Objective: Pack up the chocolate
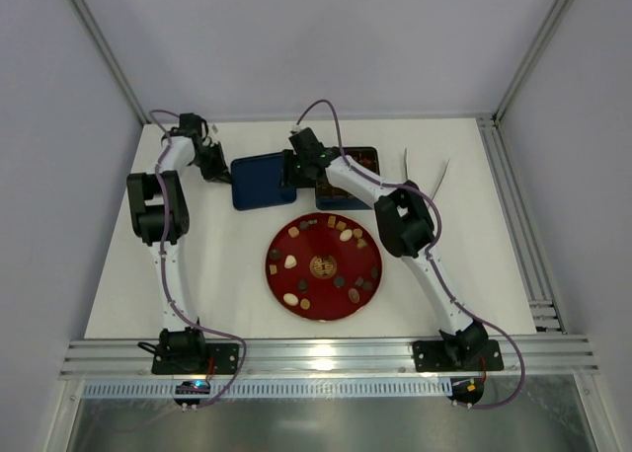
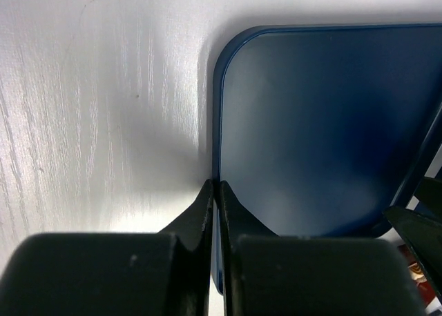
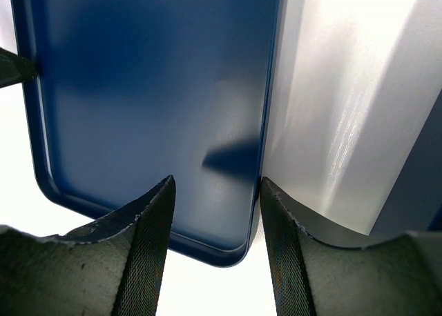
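Observation:
The chocolate [image 1: 346,235] lies as several small brown and cream pieces on the round red plate [image 1: 323,299] at the table's middle. A flat dark-blue lid [image 1: 259,183] lies behind the plate, also showing in the left wrist view [image 2: 324,123] and the right wrist view [image 3: 152,88]. The dark-blue tin [image 1: 366,159] stands right of the lid, mostly hidden by the right arm. My left gripper [image 1: 219,172] [image 2: 215,185] is shut on the lid's left rim. My right gripper [image 1: 301,172] [image 3: 215,181] is open, its jaws straddling the lid's right edge.
Two thin white sticks [image 1: 427,176] lie on the table to the right of the tin. The shiny white table top shows just right of the lid's edge in the right wrist view. An aluminium rail [image 1: 513,225] runs along the table's right side.

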You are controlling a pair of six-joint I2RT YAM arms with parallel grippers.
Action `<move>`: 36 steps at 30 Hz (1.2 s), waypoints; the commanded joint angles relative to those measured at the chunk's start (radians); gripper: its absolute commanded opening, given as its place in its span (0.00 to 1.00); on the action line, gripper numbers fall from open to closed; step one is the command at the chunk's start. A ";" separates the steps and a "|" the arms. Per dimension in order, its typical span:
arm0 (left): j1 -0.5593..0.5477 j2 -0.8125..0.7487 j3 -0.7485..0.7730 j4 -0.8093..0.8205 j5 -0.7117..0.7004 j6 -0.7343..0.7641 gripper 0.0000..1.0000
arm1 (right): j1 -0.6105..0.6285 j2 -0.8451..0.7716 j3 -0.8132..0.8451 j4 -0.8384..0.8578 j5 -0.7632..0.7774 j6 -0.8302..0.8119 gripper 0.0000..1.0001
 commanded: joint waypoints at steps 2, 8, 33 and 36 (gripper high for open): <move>0.003 -0.015 0.029 -0.072 0.040 0.008 0.00 | -0.002 0.007 0.029 0.002 0.008 -0.008 0.54; 0.014 -0.030 0.021 -0.079 0.103 0.012 0.00 | -0.018 -0.019 -0.021 0.069 -0.048 0.001 0.54; 0.026 -0.170 -0.091 -0.051 0.207 0.018 0.00 | -0.038 -0.099 -0.020 0.049 -0.131 -0.027 0.55; 0.028 -0.182 -0.087 -0.059 0.224 0.017 0.00 | -0.038 -0.096 -0.019 0.048 -0.131 -0.031 0.55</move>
